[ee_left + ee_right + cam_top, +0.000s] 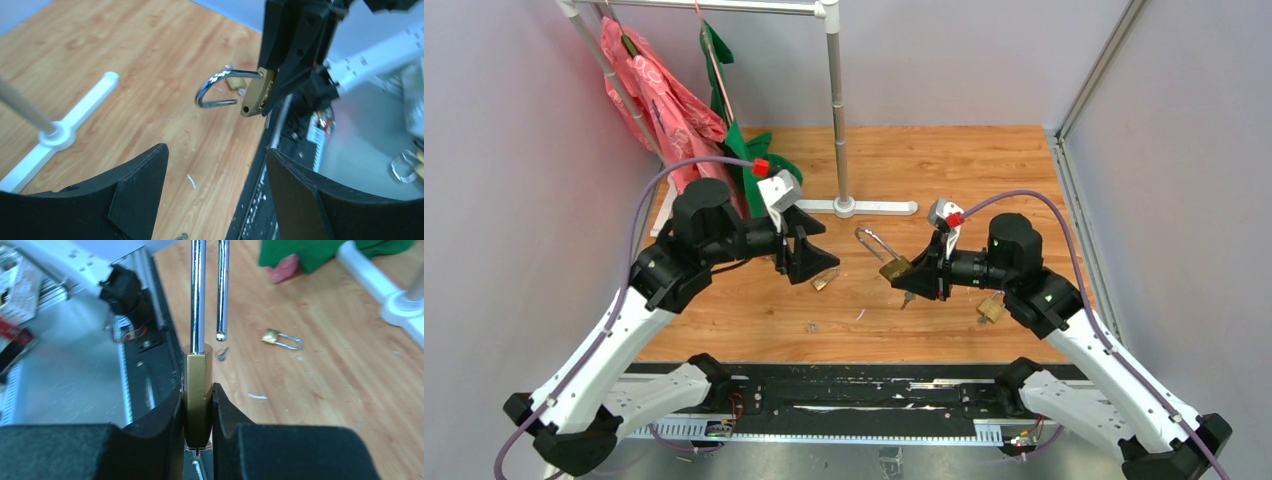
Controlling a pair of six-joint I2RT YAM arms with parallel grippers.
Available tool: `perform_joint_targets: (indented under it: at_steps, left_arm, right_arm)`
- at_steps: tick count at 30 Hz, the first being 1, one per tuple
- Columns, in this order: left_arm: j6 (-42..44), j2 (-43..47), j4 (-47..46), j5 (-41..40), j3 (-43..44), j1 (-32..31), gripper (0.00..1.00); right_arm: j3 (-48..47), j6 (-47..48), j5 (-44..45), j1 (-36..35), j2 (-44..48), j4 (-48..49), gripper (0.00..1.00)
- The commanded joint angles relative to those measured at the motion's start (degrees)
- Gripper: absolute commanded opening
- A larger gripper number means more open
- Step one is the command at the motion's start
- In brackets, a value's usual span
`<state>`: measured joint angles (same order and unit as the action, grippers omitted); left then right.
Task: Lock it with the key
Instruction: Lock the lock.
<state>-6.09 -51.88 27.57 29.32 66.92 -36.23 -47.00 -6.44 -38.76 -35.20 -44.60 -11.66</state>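
Brass padlock: pinched by its body in the closed right hand and held above the bench, with the shackle open.
Left hand: spread wide, nothing held, facing the padlock across a gap.
Risk: the body could be twisted in so narrow a pinch by an off-axis push, and the free leg driven past its hole.
Key: in the bottom of the padlock's body.

Matt brass padlock, glossy metal shackle, smooth wood-grain table
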Motion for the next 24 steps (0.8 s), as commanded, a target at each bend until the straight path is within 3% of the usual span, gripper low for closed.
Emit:
perform_joint_targets:
  at_steps: [1, 5, 10, 20, 24]
  left_arm:
    - [8.5, -5.1, 7.2, 14.5, 4.1, -0.1, 0.78]
    - [12.3, -6.1, 11.2, 17.2, 4.9, -0.1, 0.78]
    - [12.4, -4.7, 8.9, 22.0, 4.3, -0.1, 0.78]
    - [-0.3, -7.2, -5.2, 24.5, 0.6, -0.1, 0.79]
    - [-1.4, -7.2, -6.4, 22.8, -0.3, -0.1, 0.79]
  right_arm:
    - [-8.0, 2.5, -14.2, 0.6, -2.6, -6.5, 0.0]
    - [-12.3, 6.1, -17.9, 0.6, -4.8, -13.9, 0.0]
    - [-15.3, 10.3, -20.0, 0.5, -6.9, -18.9, 0.0]
    - [-15.7, 9.7, -19.4, -1.5, -8.4, -16.2, 0.0]
    - [-15.7, 9.4, -19.3, -1.8, -8.9, -15.0, 0.0]
